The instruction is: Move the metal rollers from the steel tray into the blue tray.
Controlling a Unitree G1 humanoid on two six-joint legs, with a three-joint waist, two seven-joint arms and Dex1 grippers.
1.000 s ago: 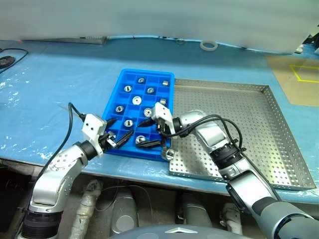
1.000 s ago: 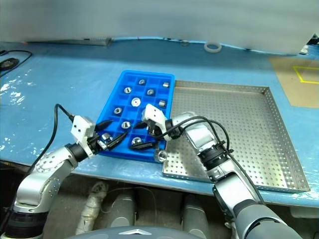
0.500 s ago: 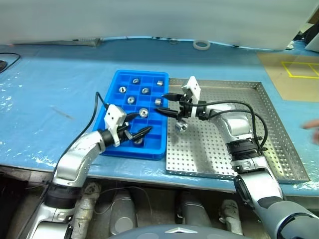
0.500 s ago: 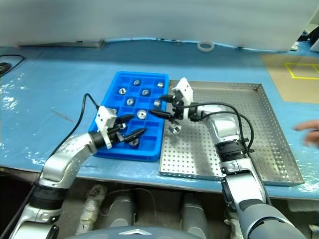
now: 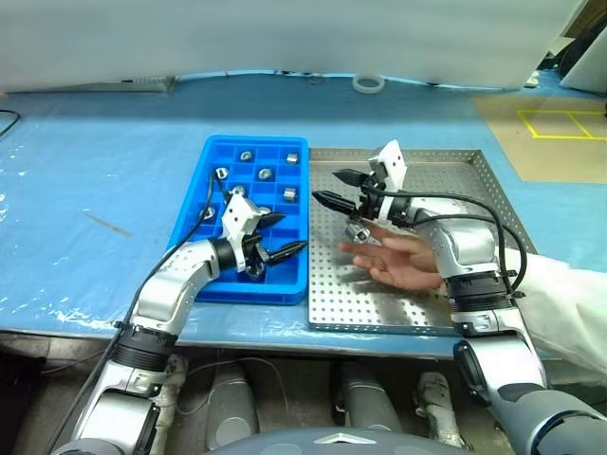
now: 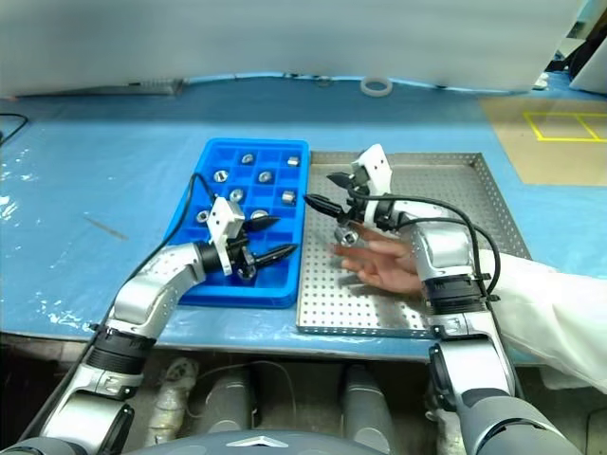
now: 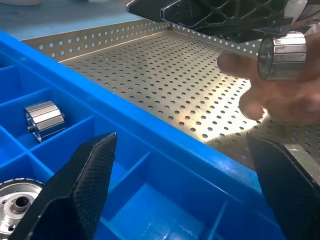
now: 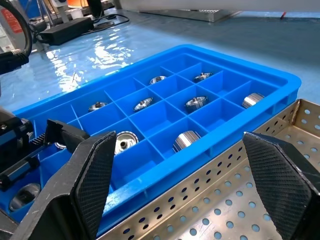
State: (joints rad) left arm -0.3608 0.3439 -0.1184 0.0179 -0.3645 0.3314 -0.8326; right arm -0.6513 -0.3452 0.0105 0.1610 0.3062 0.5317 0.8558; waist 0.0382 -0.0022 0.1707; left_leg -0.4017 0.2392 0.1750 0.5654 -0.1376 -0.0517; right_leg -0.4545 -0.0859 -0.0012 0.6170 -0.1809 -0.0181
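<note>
Metal rollers (image 6: 250,158): most are seen lying in the compartments of the blue tray (image 6: 195,189); one roller (image 6: 349,234) is left over the steel tray (image 6: 446,180), stuck to the underside of the right gripper, with a person's hand (image 6: 384,263) reaching for it.
Change: a second ago this last roller was already hanging from the right gripper near the near left corner of the steel tray, and no hand was over the tray; now a white-sleeved hand is reached in from the right and the roller has been raised along with the gripper.
Right gripper (image 6: 323,191): it has been raised from the blue tray's near edge to a place just above the person's hand; the jaws are spread wide and nothing is grasped.
Left gripper (image 6: 268,237): it is kept over the near compartments of the blue tray, spread wide, nothing is held.
Meaning: the task is judged almost finished; the last roller is probably being taken off the right gripper by the person.
</note>
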